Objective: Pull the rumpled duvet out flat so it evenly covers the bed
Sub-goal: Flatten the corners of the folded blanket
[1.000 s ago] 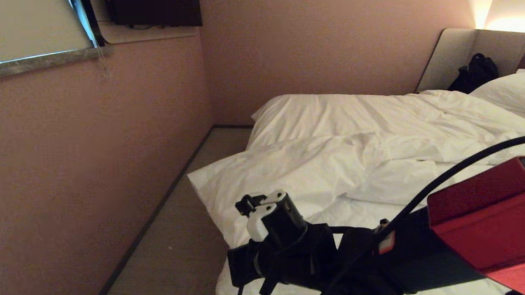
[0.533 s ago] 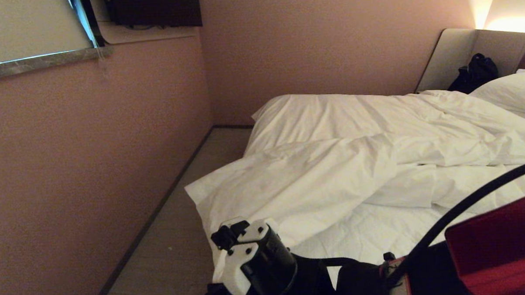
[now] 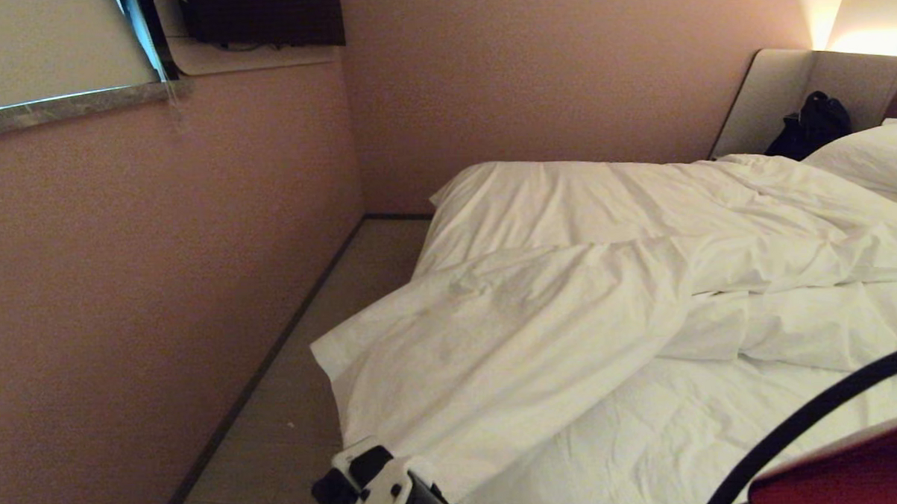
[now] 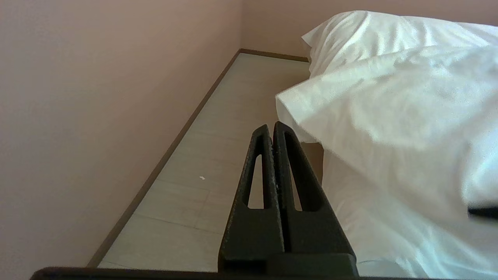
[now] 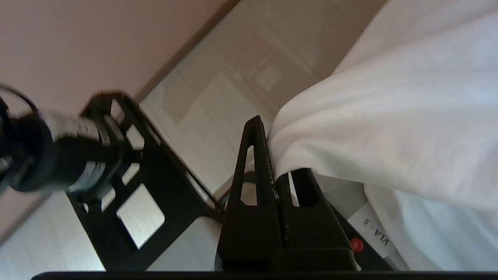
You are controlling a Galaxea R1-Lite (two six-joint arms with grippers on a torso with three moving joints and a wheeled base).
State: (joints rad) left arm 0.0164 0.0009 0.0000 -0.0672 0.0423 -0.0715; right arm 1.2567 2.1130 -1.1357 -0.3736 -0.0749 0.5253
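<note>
Since the earlier frame, the duvet (image 3: 541, 331) is dragged further toward the bed's (image 3: 649, 439) near side by the right gripper (image 5: 272, 155), clamped on its edge. Folds near the pillow (image 3: 870, 159) are left; the left gripper (image 4: 271, 130) is parked, pressed together, beside the bed.
</note>
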